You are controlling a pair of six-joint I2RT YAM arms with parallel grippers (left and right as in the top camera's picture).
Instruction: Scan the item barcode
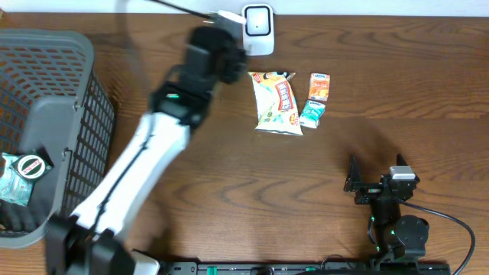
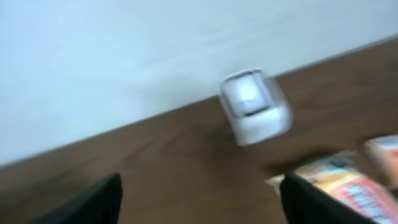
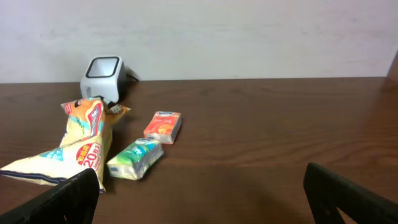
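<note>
The white barcode scanner stands at the table's far edge, and it also shows in the left wrist view and the right wrist view. A yellow snack bag lies flat just in front of it. My left gripper hovers open and blurred beside the scanner, left of the bag, with nothing between its fingers. My right gripper stands open and empty near the front right of the table, facing the bag.
A small orange packet and a teal packet lie right of the snack bag. A grey mesh basket stands at the left with a teal packet inside. My left arm stretches diagonally across the table.
</note>
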